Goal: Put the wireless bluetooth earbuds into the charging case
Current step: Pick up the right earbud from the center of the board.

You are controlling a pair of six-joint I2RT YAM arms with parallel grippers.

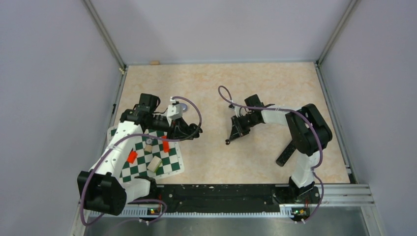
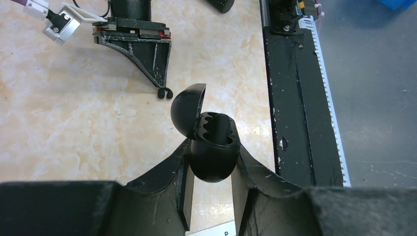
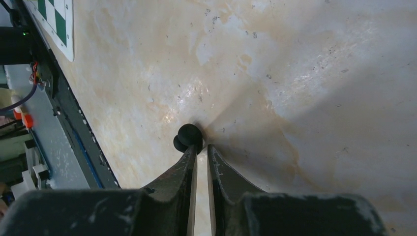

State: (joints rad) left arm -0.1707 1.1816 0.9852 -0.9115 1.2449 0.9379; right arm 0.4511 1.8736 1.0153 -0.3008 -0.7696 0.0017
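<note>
Between the fingers of my left tool (image 2: 211,160) I am pinching the charging case (image 2: 215,147) by its lower body, and its lid (image 2: 187,105) is standing swung open. The case is showing as black here, with scalloped sockets facing up. They are too dark for me to say whether anything is already sitting in them.

To the right of the case, apart from it, my right tool (image 3: 200,147) is nearly pressed together, with only a thin slit between the fingers. It is reaching for a small dark rounded earbud (image 3: 188,136) that lies at its very tips on the bench (image 3: 295,73). I am seeing no other earbud lying anywhere around the case.

So I am judging the task as partway through. The case is opened and presented, and one earbud is still to be picked up. Carrying that earbud across to the case, seating it in a socket, and accounting for its twin are all remaining.
</note>
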